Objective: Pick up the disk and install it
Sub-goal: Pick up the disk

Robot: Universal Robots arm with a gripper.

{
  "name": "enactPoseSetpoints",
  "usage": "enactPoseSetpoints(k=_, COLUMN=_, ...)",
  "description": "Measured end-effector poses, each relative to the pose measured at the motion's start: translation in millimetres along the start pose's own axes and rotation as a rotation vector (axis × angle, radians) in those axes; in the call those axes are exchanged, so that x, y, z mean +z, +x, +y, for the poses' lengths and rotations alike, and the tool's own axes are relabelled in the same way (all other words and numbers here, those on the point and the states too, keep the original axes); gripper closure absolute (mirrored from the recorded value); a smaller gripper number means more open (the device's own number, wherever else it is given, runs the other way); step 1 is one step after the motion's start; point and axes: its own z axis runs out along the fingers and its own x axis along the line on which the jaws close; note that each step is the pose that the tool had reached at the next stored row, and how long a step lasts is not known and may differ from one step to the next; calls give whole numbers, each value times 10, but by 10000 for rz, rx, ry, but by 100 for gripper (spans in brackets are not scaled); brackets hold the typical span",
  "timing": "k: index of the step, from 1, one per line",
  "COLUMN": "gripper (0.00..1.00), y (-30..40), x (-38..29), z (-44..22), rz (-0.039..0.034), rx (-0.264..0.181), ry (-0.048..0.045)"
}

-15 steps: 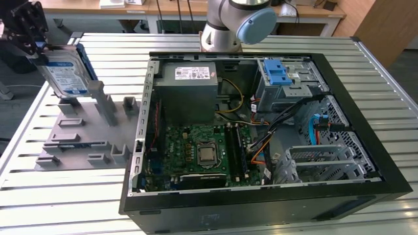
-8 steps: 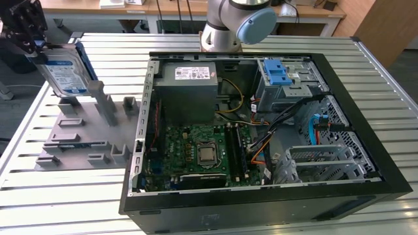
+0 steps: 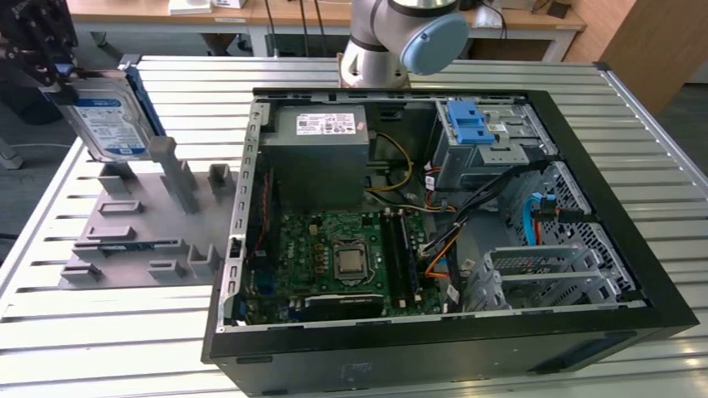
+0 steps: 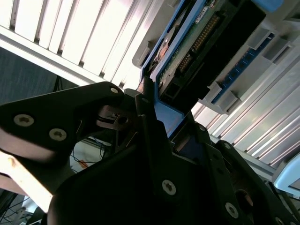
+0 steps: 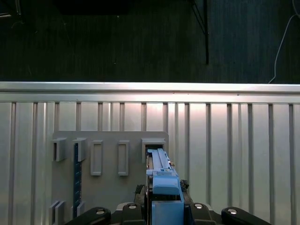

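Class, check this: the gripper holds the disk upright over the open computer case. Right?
No. The gripper holds the disk upright over the grey slotted stand, to the exterior view's left of the computer case; the exterior view shows it.

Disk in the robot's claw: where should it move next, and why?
Probably sideways toward the exterior view's right, over the open computer case. The gripper is shut on the disk, holding it upright above the grey rack, and the metal cage with a blue latch sits inside the case.
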Motion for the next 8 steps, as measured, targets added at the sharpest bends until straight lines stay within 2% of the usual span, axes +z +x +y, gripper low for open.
enactPoseSetpoints(k=8, gripper=64, y=-1, x=-32, z=0, rz=0, rx=0, ry=0)
